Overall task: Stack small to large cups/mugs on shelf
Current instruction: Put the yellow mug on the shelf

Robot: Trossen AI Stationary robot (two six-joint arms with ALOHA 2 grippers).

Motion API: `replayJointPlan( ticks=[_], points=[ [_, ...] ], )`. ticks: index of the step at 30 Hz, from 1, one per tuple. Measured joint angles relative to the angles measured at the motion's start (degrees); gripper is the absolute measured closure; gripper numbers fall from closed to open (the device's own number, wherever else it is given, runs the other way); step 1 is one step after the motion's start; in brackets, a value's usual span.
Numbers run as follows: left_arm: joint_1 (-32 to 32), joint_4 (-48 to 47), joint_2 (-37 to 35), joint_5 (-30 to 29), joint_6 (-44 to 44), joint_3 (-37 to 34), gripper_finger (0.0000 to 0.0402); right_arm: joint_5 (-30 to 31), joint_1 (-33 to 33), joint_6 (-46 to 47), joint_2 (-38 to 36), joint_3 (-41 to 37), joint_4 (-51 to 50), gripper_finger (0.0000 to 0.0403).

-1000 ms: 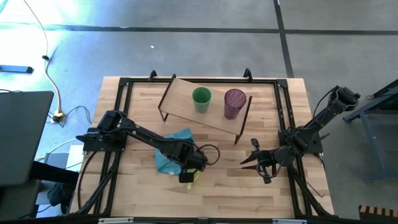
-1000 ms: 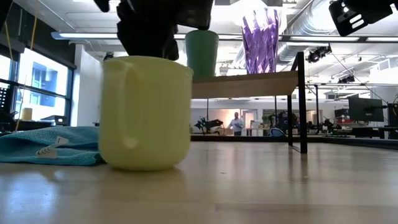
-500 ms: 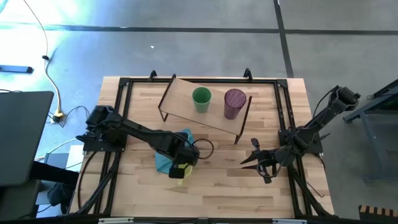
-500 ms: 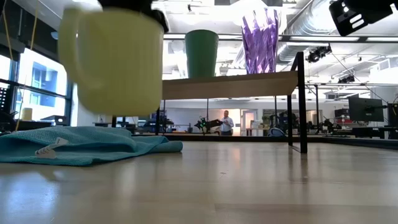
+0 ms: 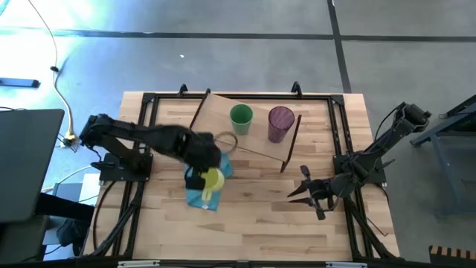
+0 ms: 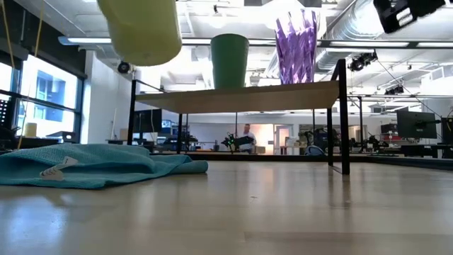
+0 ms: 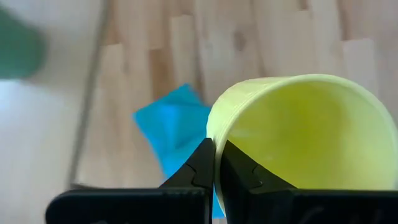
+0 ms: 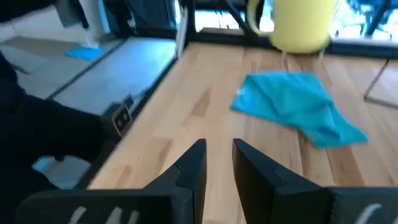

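Above the wooden worktop, the left pincer pinches the yellow mug's rim; the shelf probably lies just beyond, nearer this arm.

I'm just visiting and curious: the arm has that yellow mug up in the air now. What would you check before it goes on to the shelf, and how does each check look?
1. Grip: left gripper jaws pinch the yellow mug at its rim: ok.
2. Mug clear of the table: it hangs above the blue cloth: ok.
3. Free room on the shelf left of the green cup: ok.
4. Green cup and purple tumbler standing upright: ok.
5. Right gripper out of the way, raised at the table's right side: ok.
6. Mug high enough to pass over the shelf's edge: cannot tell.
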Motion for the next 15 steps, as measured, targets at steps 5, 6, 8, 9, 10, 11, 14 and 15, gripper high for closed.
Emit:
replayJointPlan(
  ticks=[5, 6, 8, 9, 10, 11, 14, 15],
  points=[
    [7.36, -2.06, -3.85, -0.05, 5.71, 0.0, 0.0401, -2.73, 0.0, -6.16, -2.3, 0.0, 5.59, 0.0336],
    [8.86, -2.04, -4.42, 0.11, 7.02, 0.0, 0.0401, -3.21, 0.02, -7.67, -3.01, 0.0, 6.6, 0.0336],
    [11.82, -2.09, -5.19, 0.53, 9.64, 0.0, 0.0401, -4.66, 0.07, -10.54, -4.55, 0.0, 8.59, 0.0336],
    [13.44, -2.13, -5.47, 0.9, 11.13, 0.0, 0.0401, -5.13, 0.07, -11.78, -5.38, 0.0, 9.36, 0.0336],
    [15.1, -2.27, -5.66, 1.34, 12.63, 0.0, 0.0401, -5.18, 0.07, -12.92, -6.35, 0.0, 9.49, 0.0336],
    [16.72, -2.32, -5.73, 1.77, 14.11, 0.0, 0.0401, -5.18, 0.07, -13.66, -7.25, 0.0, 9.93, 0.0336],
    [22.11, -2.87, -5.72, 3.56, 18.6, 0.0, 0.0401, -5.11, 0.07, -15.44, -9.87, 0.0, 10.0, 0.0336],
    [23.98, -2.75, -5.72, 4.35, 20.28, 0.0, 0.0401, -5.09, 0.05, -16.42, -10.53, 0.0, 10.1, 0.0336]
  ],
)
